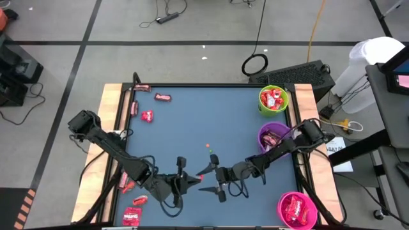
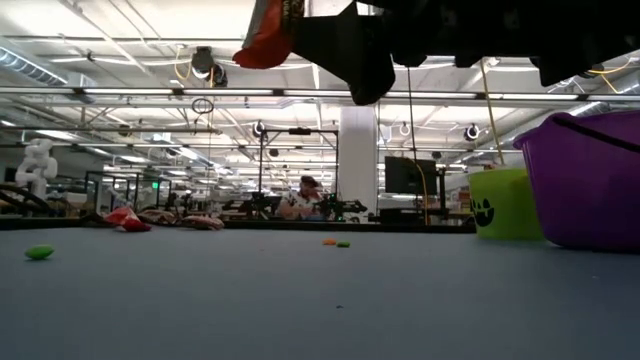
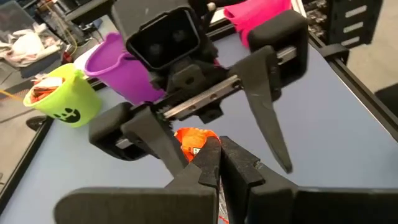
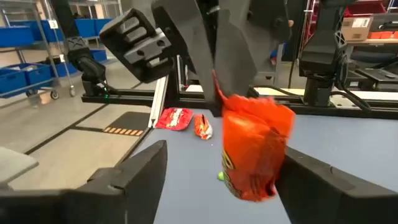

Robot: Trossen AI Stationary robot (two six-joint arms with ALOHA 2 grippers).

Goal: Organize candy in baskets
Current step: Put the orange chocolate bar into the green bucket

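A grey floor (image 1: 192, 25) crossed by dark tape lines surrounds the table (image 1: 211, 121). A black cable (image 1: 255, 64) coils on it, and a power strip (image 1: 167, 17) lies farther off. Across the room, a white pillar (image 2: 358, 165) rises to a ceiling hung with strip lights (image 2: 150, 20). Blue bins (image 4: 22, 62) stand on shelving.

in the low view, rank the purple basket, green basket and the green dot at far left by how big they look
1. purple basket: looks largest, though it stands nearest the camera, so that may flatter it.
2. green basket: looks smaller, but sits farther back.
3. green dot: smallest by far.
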